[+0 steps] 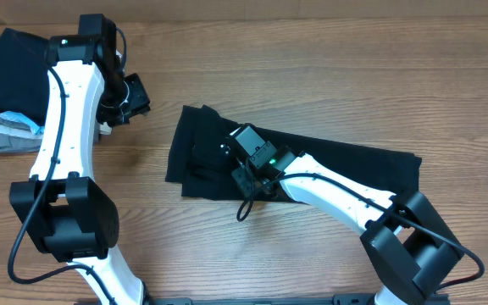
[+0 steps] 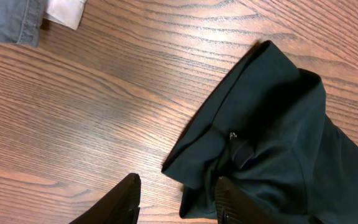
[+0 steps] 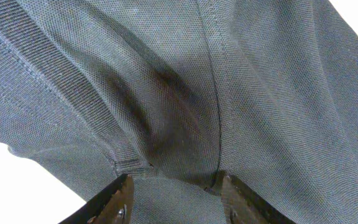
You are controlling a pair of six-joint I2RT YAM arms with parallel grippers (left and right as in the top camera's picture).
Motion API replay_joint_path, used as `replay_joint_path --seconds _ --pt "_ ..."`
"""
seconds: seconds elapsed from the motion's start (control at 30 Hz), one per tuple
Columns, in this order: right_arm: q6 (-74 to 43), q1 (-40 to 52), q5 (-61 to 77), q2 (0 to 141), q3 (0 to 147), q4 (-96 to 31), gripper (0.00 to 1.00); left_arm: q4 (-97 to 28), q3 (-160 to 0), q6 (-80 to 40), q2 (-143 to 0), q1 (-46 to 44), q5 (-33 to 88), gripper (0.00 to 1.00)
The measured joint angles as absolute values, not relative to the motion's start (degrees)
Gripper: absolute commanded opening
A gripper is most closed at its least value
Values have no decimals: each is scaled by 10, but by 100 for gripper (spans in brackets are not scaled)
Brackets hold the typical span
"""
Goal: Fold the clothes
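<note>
The clothes, a pair of black trousers [image 1: 346, 165], lie folded into a long band across the middle of the table. My right gripper [image 1: 246, 176] hovers low over the band's left part. In the right wrist view its jaws [image 3: 176, 196] stand apart, with the knit fabric [image 3: 185, 74] and a ribbed hem lying flat between and beyond them, not pinched. My left gripper [image 1: 132, 97] sits off the trousers' upper-left corner, over bare wood. In the left wrist view it [image 2: 178, 196] is open, and the trousers' folded end [image 2: 278, 124] reaches down beside the right finger [image 2: 229, 202].
A stack of folded garments sits at the table's far left: a black one [image 1: 11, 63] on top, grey and light-blue pieces [image 1: 2, 135] below. The left wrist view shows a grey garment [image 2: 11, 22] and a white bit [image 2: 64, 12] at the top left.
</note>
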State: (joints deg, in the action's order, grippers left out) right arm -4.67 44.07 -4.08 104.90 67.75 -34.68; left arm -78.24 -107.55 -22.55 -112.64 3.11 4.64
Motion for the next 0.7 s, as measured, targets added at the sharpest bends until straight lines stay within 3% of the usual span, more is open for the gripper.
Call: replay_joint_path --seconds 0.7 --pt "-46 435 -67 1074 677 -323 50 -791 -1075 -223 -1126 31 46 42"
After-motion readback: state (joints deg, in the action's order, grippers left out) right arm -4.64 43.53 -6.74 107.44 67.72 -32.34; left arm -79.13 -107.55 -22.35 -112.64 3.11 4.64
